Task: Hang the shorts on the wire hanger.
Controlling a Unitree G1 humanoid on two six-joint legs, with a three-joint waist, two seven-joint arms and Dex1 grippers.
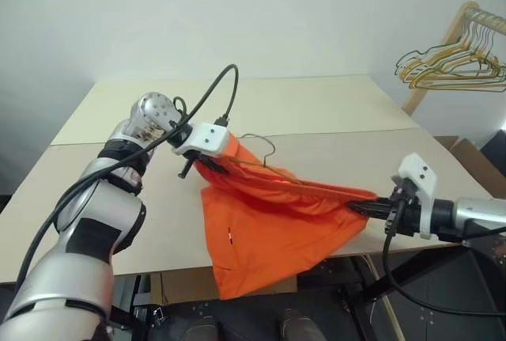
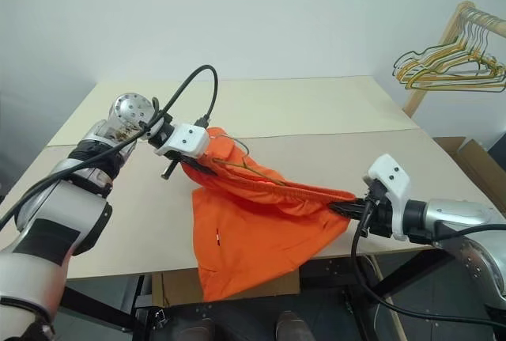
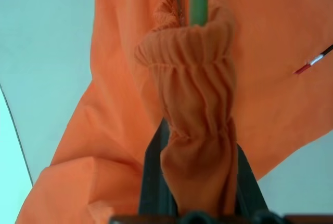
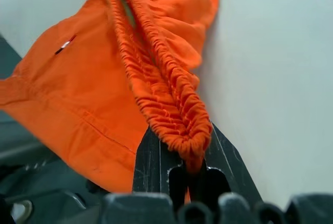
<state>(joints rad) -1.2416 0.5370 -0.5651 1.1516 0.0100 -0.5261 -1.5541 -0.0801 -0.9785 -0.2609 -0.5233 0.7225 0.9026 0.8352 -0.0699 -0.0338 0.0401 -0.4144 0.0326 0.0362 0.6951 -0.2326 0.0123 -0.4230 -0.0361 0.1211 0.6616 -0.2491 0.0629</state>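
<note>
- The shorts [image 1: 269, 226] are hanging bright orange between the 2 grippers, their gathered elastic waistband stretching taut from one to the other while the legs are drooping below, over the near edge of the table [image 1: 332, 111].
- The wire hanger [image 1: 261, 151] is showing as a thin dark wire, its hook rising just beside the left gripper [image 1: 207, 164] and its bar running along inside the waistband.
- The left gripper is pinching one bunched end of the waistband, fingers narrowed tight on the fabric.
- The right gripper [image 1: 365, 208] is clamping the opposite end, fingers [image 4: 151, 161] pressing the elastic fold between them.
</note>
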